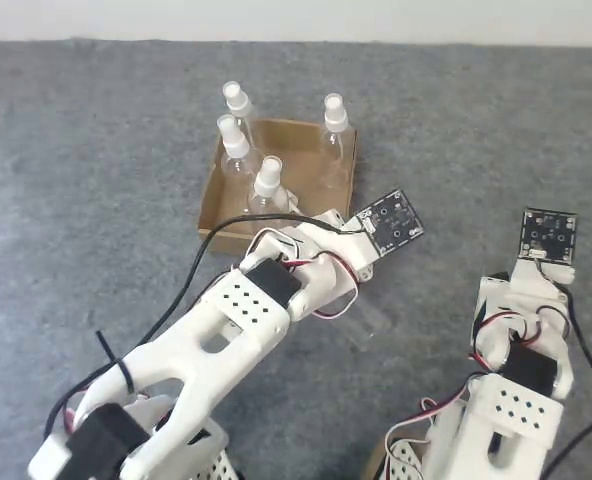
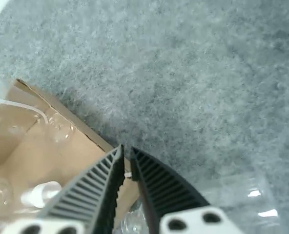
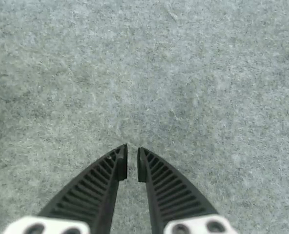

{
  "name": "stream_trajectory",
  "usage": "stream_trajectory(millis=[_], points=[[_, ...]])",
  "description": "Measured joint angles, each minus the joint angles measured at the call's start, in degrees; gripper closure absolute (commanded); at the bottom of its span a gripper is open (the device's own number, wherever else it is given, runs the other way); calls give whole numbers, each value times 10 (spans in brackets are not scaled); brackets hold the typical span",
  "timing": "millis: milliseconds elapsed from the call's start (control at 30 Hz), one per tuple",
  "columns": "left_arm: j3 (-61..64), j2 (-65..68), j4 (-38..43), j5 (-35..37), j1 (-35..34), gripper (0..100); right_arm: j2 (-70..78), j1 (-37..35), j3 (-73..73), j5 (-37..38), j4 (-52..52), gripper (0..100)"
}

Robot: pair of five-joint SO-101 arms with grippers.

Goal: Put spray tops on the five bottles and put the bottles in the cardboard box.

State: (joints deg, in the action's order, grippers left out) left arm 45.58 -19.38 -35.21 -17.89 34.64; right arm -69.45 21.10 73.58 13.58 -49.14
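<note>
Closest up, the white left arm (image 1: 226, 325) stretches from the near edge of the grey felt-covered worktop (image 1: 96, 150) toward the middle. The left jaws hang over the near right rim of the shallow brown cardboard box (image 1: 212, 200), black ribbed tips pressed together bar a sliver.

Over to the box, which sits toward the far edge, a little left of centre. Four clear plastic bottles with white spray tops stand upright in it: one at the far left corner (image 1: 238, 105), one just in front of it (image 1: 235, 148), one by the near side (image 1: 267, 186) and one at the far right corner (image 1: 335, 125).

A fifth clear bottle (image 1: 369, 322) lies on its side on the worktop, just beside the left arm's wrist. I cannot tell whether it has a top.

And the white right arm (image 1: 516, 370) sits at the near right corner, well apart from the box, with the right jaws pointing down at bare felt, tips all but closed.
</note>
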Motion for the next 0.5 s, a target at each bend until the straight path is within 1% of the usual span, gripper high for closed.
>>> stream_trajectory(millis=[67, 267, 400, 500], points=[[0, 0, -3, 0, 0, 845, 0, 0, 0, 0, 0, 992], [3, 0, -3, 0, -3, 848, 0, 0, 0, 0, 0, 992], [5, 1, 1, 0, -28, 847, 0, 0, 0, 0, 0, 992], [5, 30, 18, 0, -35, 848, 0, 0, 0, 0, 0, 992]])
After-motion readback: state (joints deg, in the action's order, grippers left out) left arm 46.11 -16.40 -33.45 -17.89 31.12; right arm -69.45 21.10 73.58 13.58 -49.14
